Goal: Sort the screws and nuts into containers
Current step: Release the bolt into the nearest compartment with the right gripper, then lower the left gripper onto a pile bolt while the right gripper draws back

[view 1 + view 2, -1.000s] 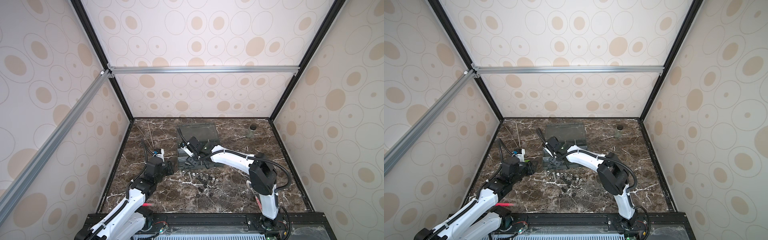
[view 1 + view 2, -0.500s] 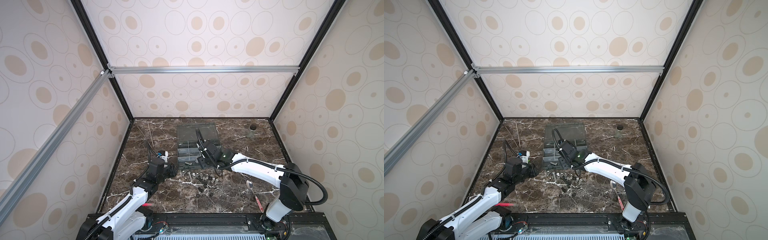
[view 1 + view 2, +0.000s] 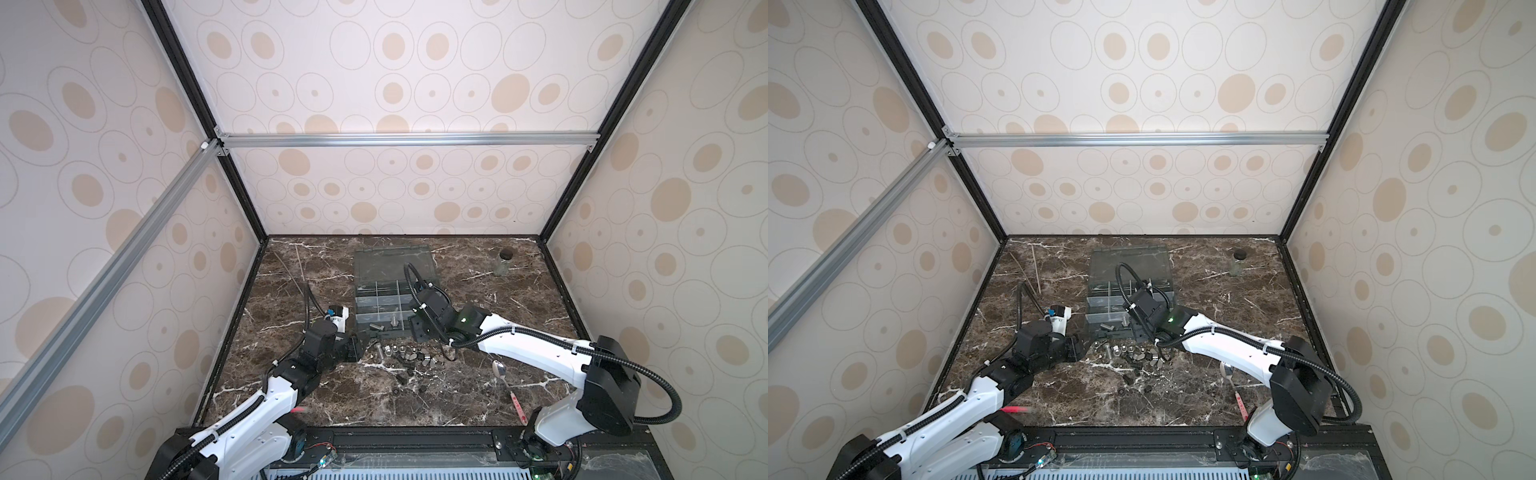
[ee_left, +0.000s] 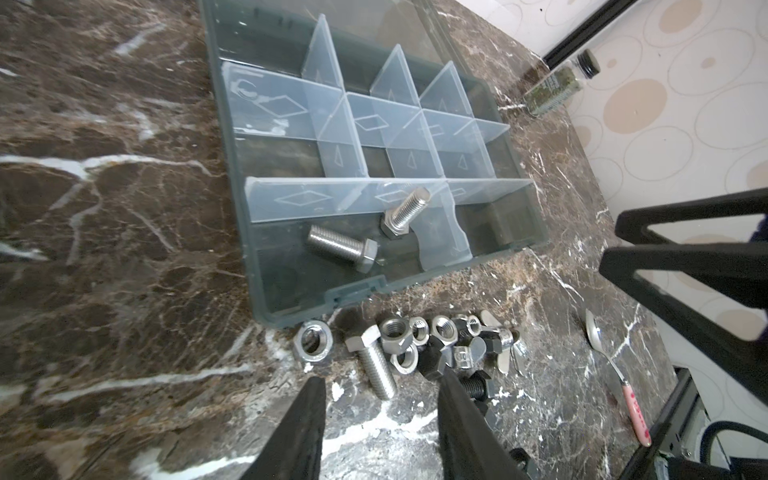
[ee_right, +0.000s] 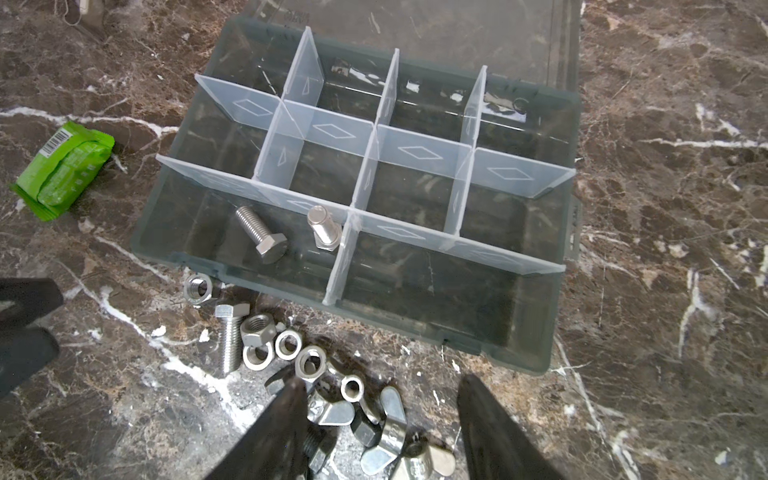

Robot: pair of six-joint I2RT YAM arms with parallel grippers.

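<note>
Two screws point(image 4: 340, 249) lie in the box point(image 4: 299, 309) by its front edge — left gripper point(image 4: 382, 378), right gripper point(image 5: 383, 379) gape empty.

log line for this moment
left gripper open, near loose screw | right gripper open, above nuts | organizer box holds two screws

Lab robot cell: aluminium-framed panel walls point(image 3: 395, 75)

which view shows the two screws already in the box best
Left wrist view: both screws in the organizer box appear large and side-on, threads and hex heads clear. The right wrist view shows them too, one foreshortened. In both top views they are tiny glints.
</note>
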